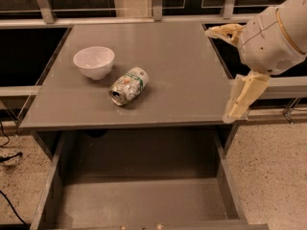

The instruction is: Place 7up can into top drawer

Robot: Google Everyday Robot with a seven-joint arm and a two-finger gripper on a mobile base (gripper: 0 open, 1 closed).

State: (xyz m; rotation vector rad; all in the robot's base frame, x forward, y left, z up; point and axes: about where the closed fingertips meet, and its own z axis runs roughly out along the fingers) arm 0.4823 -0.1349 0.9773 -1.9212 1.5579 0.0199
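1. While it hangs at the right edge of the desk point(182, 56), the tool point(219, 74) is spread wide and holds nothing. One cream finger point(221, 31) reaches over the desk's far right corner. The other point(243, 97) points down past the right edge near the front corner.
2. Arm point(276, 30): white rounded housing, entering from the upper right of the camera view.
3. Desk: flat grey top; carries items 4 and 5.
4. 7up can point(128, 86): silver, green-and-white label, dented. It lies on its side on the desk, left of centre, its silver end turned toward the front edge. Well apart from the tool, outside the drawer.
5. White bowl point(94, 61): upright, just behind and to the left of the can, near it but not touching.
6. Top drawer point(144, 202): grey, pulled out below the desk's front edge. Flat bottom and low side walls are exposed; the box is bare apart from a few small bits, too small to tell, at its front rim.
7. Floor point(273, 176): speckled, pale, right of the drawer.
8. Cable point(10, 158): dark, on the floor at the left.
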